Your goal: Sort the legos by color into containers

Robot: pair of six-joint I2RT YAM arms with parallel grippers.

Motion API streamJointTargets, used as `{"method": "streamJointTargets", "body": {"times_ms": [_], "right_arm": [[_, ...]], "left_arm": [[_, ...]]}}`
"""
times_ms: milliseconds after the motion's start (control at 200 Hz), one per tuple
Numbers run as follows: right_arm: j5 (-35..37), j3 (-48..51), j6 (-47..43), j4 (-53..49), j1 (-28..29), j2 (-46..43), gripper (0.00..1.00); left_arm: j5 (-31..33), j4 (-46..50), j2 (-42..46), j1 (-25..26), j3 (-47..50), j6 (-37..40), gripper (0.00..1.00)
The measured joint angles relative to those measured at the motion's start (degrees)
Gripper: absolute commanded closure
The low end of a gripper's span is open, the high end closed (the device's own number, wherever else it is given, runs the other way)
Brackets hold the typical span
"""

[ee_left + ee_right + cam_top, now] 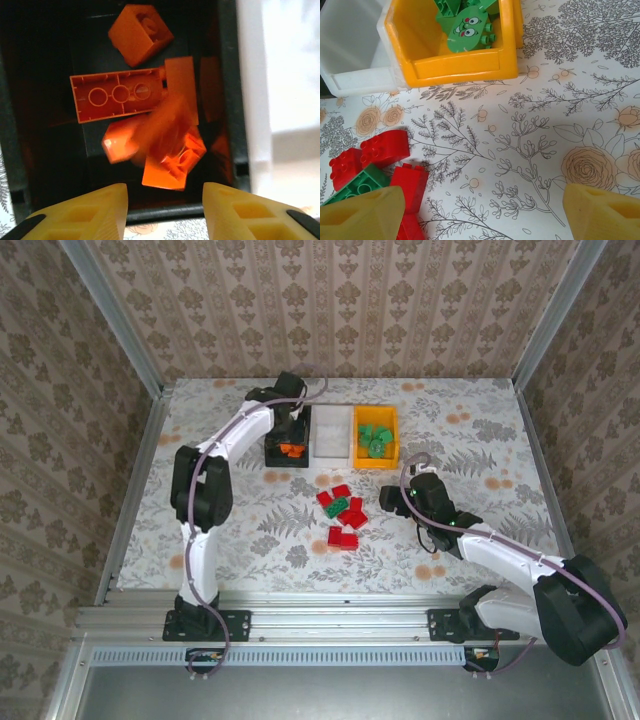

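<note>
Flowered tabletop (480,440) inside damask-papered walls, seen from above. White bin (332,432) at the far middle, no bricks seen inside. Black bin (285,462) touching its left side, yellow bin (376,464) touching its right, green bricks (376,440) heaped within. Red bricks (343,512) clustered nearer the arm bases than the white bin, with one green brick (340,505) lodged among them. Left arm (235,435) reaching over the black bin; right arm (480,545) low, to the right of the red bricks.

From the left wrist: left jaws parted a little above the black bin, gripping nothing. Below them, orange bricks (117,95) on the bin floor, plus one blurred orange brick (160,130), probably dropping. White bin's wall just to the right.

From the right wrist: right jaws spread wide and empty above bare tabletop. Red bricks at lower left, on the near side of the white bin.

Risks: could clamp or nudge a red neighbour along with the wedged green brick, scattering the cluster. Could also land reds in a wrong bin, given a white bin squeezed between two others. Nothing tall between the red bricks and the white bin; only bin walls to clear.
</note>
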State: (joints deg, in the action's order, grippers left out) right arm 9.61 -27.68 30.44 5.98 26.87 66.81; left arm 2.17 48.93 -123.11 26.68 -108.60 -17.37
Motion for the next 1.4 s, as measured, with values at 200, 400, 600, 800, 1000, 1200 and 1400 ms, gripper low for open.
{"method": "streamJointTargets", "body": {"times_ms": [200, 400, 600, 800, 1000, 1200, 1400], "right_arm": [[-1.01, 0.00, 0.00, 0.00, 0.09, 0.00, 0.18], [0.79, -0.37, 0.33, -1.38, 4.76, 0.00, 0.19], [3.58, -3.10, 3.85, -6.49, 18.10, 0.15, 0.17], [3.96, -7.91, 6.93, -12.31, 25.55, 6.73, 0.13], [3.30, -12.83, 8.66, -16.00, 27.02, 16.17, 0.14], [3.02, -13.07, 10.54, -17.35, 27.41, 18.32, 0.22], [2.21, -12.98, 11.87, -16.70, 27.41, 19.58, 0.36]], "left_arm": [[-0.66, 2.10, -0.90, -2.01, -2.58, -0.39, 0.41], [-3.19, 3.45, 4.37, -1.99, -2.60, -1.20, 0.20], [-11.08, 1.22, 19.43, -4.37, -0.48, -5.35, 0.00], [-20.90, -6.99, 30.03, -12.28, 12.59, -10.62, 0.00], [-27.19, -13.92, 28.98, -17.44, 27.39, -16.22, 0.00], [-29.57, -16.61, 29.31, -17.57, 29.40, -18.32, 0.01], [-30.97, -18.58, 29.75, -17.38, 29.40, -19.17, 0.02]]}}
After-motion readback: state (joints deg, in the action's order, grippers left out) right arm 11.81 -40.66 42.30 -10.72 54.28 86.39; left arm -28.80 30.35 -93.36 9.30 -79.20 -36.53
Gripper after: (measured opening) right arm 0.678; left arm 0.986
